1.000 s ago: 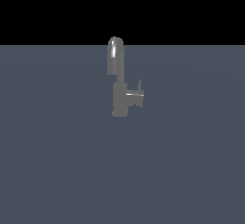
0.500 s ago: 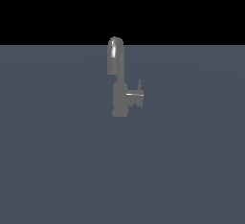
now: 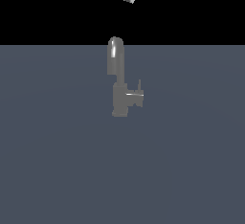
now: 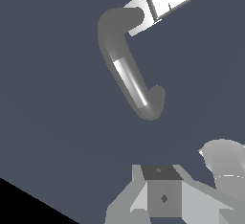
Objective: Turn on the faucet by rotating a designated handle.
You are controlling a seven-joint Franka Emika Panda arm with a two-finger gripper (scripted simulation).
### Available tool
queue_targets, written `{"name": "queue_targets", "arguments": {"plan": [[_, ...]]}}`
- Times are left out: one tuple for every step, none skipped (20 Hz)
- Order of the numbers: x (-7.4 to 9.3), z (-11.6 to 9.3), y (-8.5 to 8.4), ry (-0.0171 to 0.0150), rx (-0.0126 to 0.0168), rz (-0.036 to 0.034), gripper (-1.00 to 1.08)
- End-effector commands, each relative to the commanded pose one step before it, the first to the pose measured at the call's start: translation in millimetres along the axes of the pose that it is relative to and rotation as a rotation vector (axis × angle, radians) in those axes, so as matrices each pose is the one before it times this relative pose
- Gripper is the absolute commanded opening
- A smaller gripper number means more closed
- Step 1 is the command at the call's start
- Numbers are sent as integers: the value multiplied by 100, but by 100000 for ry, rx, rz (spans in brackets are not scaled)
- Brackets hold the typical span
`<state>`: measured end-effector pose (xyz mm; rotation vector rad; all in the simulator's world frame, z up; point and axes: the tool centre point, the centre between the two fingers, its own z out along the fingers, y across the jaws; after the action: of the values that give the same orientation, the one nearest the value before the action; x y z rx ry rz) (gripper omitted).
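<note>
Closest to the wrist camera, only the gripper point(image 4: 165, 196) base and part of one finger, so cannot tell whether spread or closed; nothing held. Up at the top edge of the exterior view, well above the faucet point(image 3: 117, 79) and slightly toward that view's right. Standing upright on the flat grey surface point(image 3: 57, 161), with the handle point(image 3: 139, 87), a thin rod pointing upward off the side stub, on the exterior view's right. Probably a descent almost straight down, handle side nearer. No brand, label or writing anywhere.
</note>
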<state>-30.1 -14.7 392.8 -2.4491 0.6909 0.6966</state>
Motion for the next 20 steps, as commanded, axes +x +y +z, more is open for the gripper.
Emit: {"name": "queue_targets", "arguments": {"plan": [[1768,38,-106,-3866,4771,4261,-100],[710,14,-47,-1558,1922,1731,-100],[717,14,-47,-1577,1944,1750,-100],[725,13,-47,-1596,1968,1771,-100],[734,13,-47,-1618,1994,1795,-100],[742,12,-48,-1640,2022,1819,-100],[752,12,-48,-1664,2052,1846,-100],[764,12,-49,-1691,2084,1876,-100],[775,11,-50,-1719,2119,1908,-100],[788,11,-50,-1749,2157,1942,-100],[802,11,-51,-1781,2198,1980,-100],[817,11,-53,-1816,2242,2021,-100],[834,10,-54,-1854,2291,2067,-100],[852,11,-55,-1894,2343,2115,-100],[870,11,-56,-1932,2392,2162,-100],[880,11,-57,-1953,2422,2191,-100],[889,13,-58,-1973,2450,2219,-100],[900,14,-59,-1993,2480,2249,-100],[910,16,-60,-2012,2508,2278,-100],[914,18,-60,-2016,2518,2290,-100]]}}
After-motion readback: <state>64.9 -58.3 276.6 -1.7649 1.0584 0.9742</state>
